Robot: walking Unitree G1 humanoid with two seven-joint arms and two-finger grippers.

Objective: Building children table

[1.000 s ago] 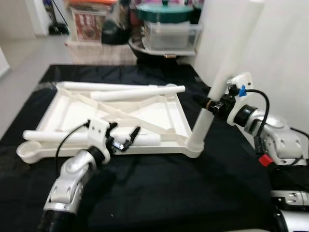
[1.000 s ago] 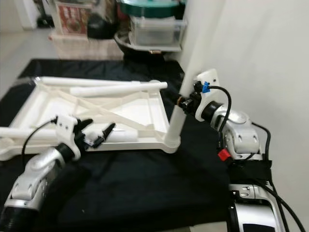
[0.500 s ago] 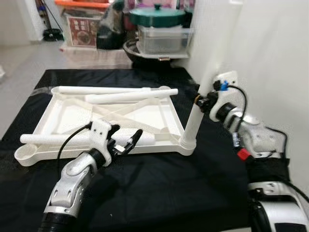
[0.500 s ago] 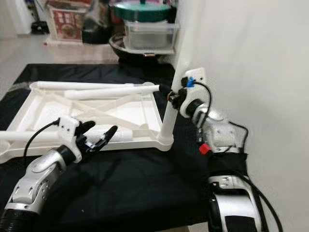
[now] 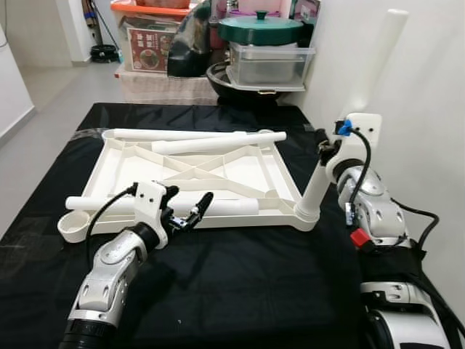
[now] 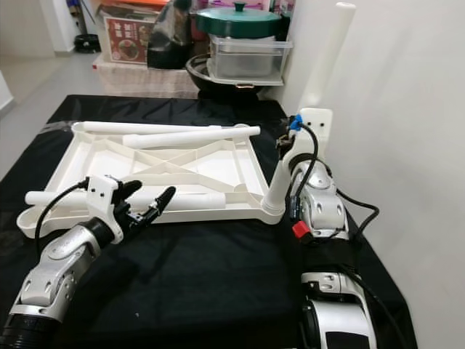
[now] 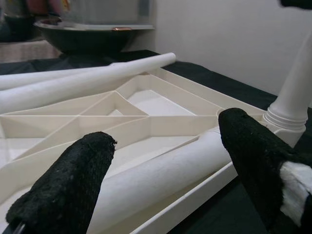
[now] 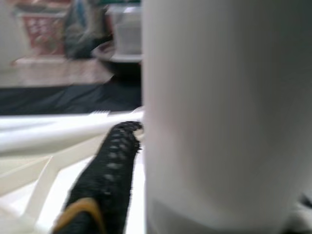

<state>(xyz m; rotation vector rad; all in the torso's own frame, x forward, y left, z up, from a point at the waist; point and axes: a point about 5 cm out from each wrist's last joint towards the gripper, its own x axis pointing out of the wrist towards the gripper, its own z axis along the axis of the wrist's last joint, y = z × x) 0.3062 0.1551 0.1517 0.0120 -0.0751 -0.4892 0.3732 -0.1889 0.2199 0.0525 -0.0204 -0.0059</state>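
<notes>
Home, stacked cookware (image 5: 260, 29), storage boxes (image 5: 149, 40)

Silver jointed arms with white wrist plates, black cables and black-fingered claws, left (image 5: 190, 215) and right (image 5: 324, 149); right carries blue and red tabs.

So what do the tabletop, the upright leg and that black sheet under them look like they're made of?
Tabletop: looks like moulded plastic, off-white, matte, with cast ribs on its underside. Upright leg, held by the right gripper: same smooth off-white plastic, probably hollow, though I can't confirm that. Black sheet: seems a thin fabric, dull with faint creases.
</notes>
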